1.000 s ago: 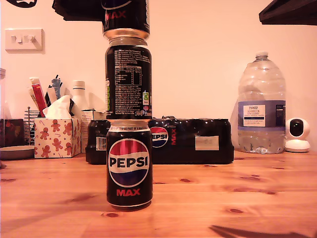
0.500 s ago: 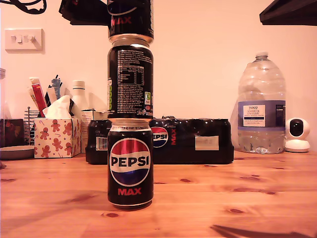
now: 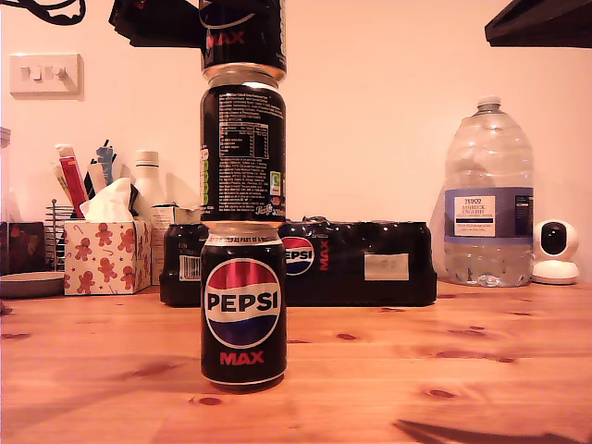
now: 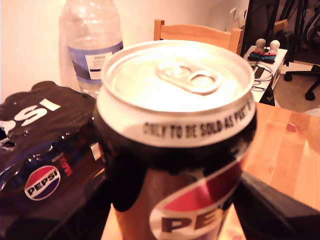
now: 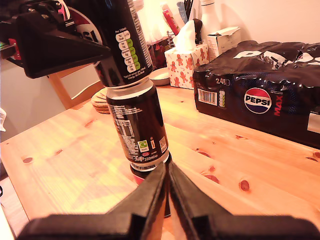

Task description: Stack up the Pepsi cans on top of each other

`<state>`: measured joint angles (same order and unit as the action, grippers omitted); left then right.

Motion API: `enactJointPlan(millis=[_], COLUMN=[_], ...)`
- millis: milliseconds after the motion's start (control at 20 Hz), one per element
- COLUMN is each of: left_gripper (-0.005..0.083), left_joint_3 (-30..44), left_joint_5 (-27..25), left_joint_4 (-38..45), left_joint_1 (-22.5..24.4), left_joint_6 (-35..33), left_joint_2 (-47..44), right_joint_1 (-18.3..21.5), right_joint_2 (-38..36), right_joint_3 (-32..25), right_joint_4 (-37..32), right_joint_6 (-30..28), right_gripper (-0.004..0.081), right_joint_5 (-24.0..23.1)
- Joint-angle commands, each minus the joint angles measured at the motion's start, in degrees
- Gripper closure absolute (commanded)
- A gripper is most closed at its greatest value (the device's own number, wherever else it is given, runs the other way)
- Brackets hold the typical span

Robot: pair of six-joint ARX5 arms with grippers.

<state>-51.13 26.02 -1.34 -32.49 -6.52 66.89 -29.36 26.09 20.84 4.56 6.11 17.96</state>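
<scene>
Exterior view: top Pepsi can (image 3: 242,35) pinched by my first gripper (image 4: 170,200) sits on middle can (image 3: 242,153), itself atop bottom can (image 3: 242,310); my second gripper (image 5: 167,175) hangs pressed together nearby; an off-centre release could topple everything

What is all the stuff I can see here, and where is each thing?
Pepsi cans: three, black, stacked in a column at the table's front; top one held.
Multipack: one, black, behind the stack.
Water bottle: one, clear, exterior view's right.
Small camera: one, white, far right.
Tissue box: one, gingerbread print, exterior view's left.
Table: one, pine.
My first gripper: black, clamped on the top can.
My second gripper: black, fingers together, facing the stack.
</scene>
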Motion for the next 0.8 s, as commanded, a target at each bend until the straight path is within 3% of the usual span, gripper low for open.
enactJointPlan(millis=[0, 650, 750], left_gripper=[0.0356, 0.0356, 0.0309], left_joint_3=[0.0, 0.0, 0.0], left_joint_5=[0.1, -1.0, -1.1], left_joint_4=[-1.0, -3.8, -3.7], left_joint_1=[0.1, 0.1, 0.1], left_joint_6=[0.1, -1.6, -1.5], left_joint_2=[-0.1, -2.0, -2.0], right_joint_1=[-0.3, -0.3, -0.3], right_joint_2=[0.2, 0.2, 0.2], right_joint_3=[-0.9, -0.9, -0.9], right_joint_4=[-0.4, -0.3, -0.3], right_joint_6=[0.1, 1.2, 1.4], right_gripper=[0.0783, 0.0783, 0.0783], right_joint_5=[0.0, 0.0, 0.0])
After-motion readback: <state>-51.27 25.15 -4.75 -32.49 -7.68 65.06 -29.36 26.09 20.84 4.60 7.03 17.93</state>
